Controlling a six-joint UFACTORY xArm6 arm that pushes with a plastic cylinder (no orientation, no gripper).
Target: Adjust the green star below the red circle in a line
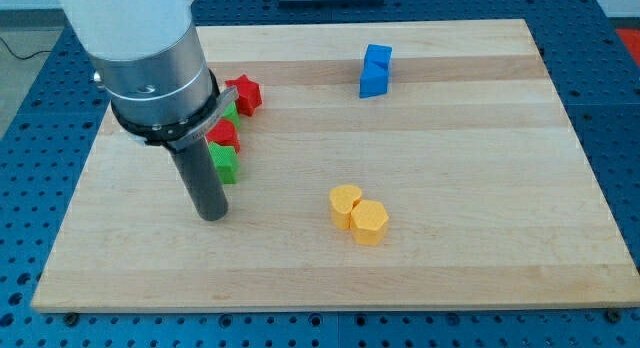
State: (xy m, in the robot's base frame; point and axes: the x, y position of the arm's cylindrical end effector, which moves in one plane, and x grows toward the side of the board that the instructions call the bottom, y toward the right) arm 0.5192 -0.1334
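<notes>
My tip (211,215), a bare rod holding nothing, stood just below the green star (228,166). Smooth wooden board (480,188): two yellow blocks (359,215), two blue blocks (375,70), red star (244,94).

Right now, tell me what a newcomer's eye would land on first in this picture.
The big grey-and-white arm at the view's upper left dominates, its dark rod ending at my tip. Beside the rod huddle red and green blocks, a red star topmost and a green block lowest, just right of the rod. Two yellow blocks sit near the middle, two blue blocks toward the top.
</notes>
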